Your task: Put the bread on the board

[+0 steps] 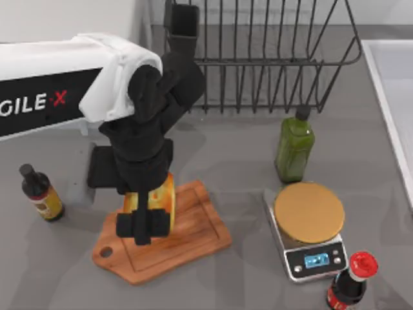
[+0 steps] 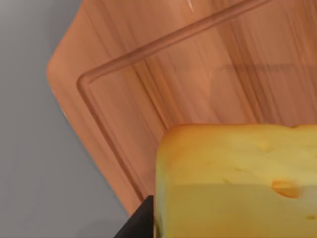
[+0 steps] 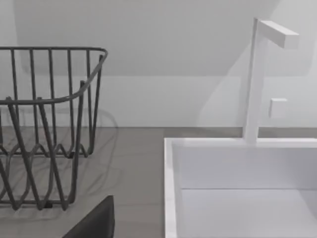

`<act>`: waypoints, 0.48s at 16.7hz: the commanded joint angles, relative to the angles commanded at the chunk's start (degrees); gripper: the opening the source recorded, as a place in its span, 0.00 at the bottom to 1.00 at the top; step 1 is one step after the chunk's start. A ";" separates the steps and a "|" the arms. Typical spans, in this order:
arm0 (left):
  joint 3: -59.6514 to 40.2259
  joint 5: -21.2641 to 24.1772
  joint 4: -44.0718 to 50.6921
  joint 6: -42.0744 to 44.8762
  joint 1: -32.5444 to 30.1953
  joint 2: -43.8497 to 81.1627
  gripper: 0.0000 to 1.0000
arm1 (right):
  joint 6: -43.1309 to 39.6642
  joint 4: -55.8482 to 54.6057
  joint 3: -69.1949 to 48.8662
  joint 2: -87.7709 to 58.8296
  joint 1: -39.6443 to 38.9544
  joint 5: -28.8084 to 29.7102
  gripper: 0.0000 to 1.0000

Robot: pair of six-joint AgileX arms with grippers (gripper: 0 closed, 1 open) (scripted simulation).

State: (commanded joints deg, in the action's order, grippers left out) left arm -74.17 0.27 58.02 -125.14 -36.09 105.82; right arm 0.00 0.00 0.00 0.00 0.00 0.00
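The bread [image 1: 165, 197], a yellow-orange chunk with pale patches, sits between the fingers of my left gripper [image 1: 146, 223], which is shut on it over the left half of the board [image 1: 197, 234]. The board is brown wood with an edge groove and a holed handle pointing to the front left. In the left wrist view the bread [image 2: 237, 183] lies close in front of the grooved board [image 2: 198, 79], with one dark finger [image 2: 141, 224] at its side. I cannot tell whether the bread touches the wood. A dark part of my right gripper [image 3: 94, 223] shows in the right wrist view.
A wire dish rack [image 1: 271, 58] stands at the back. A green bottle [image 1: 295, 145], a digital scale [image 1: 308, 223] and a red-capped dark bottle [image 1: 350, 281] are right of the board. A small dark bottle [image 1: 40, 192] stands at the left. A white sink [image 1: 393, 97] is far right.
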 joint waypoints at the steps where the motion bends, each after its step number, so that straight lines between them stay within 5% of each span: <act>1: 0.48 -0.01 -0.76 -0.01 -0.03 0.30 0.00 | 0.00 0.00 0.00 0.00 0.00 0.00 1.00; 8: 3.77 0.10 -5.91 -0.04 -0.15 2.28 0.00 | 0.00 0.00 0.00 0.00 0.00 0.00 1.00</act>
State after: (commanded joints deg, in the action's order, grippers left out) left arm -70.40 0.37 52.11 -125.18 -36.24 108.10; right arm 0.00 0.00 0.00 0.00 0.00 0.00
